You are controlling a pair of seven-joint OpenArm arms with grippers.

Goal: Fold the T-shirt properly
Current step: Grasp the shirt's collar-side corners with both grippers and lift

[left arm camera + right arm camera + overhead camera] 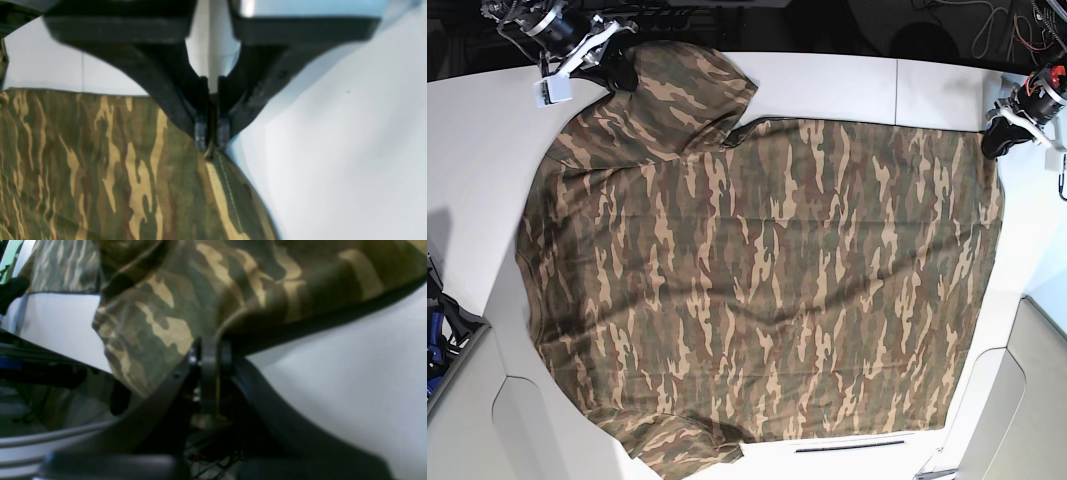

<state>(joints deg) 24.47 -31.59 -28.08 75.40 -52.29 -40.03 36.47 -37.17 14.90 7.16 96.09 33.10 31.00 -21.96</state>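
Spread nearly flat across the white desk (827,75), the camouflage T-shirt (767,270) shows no completed fold, with the left end effector (211,141) and right end effector (210,355) each clenched on a far corner, apparently starting the first.

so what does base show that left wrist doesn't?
Base only: the whole T-shirt spread across the table, one sleeve folded over at the upper left where the right gripper pinches it, another sleeve at the bottom edge.

Left wrist only: the left gripper up close, fingers shut on a stitched shirt edge, cloth hanging from them.

Both: camo shirt, white table, and the left gripper at the shirt's corner.
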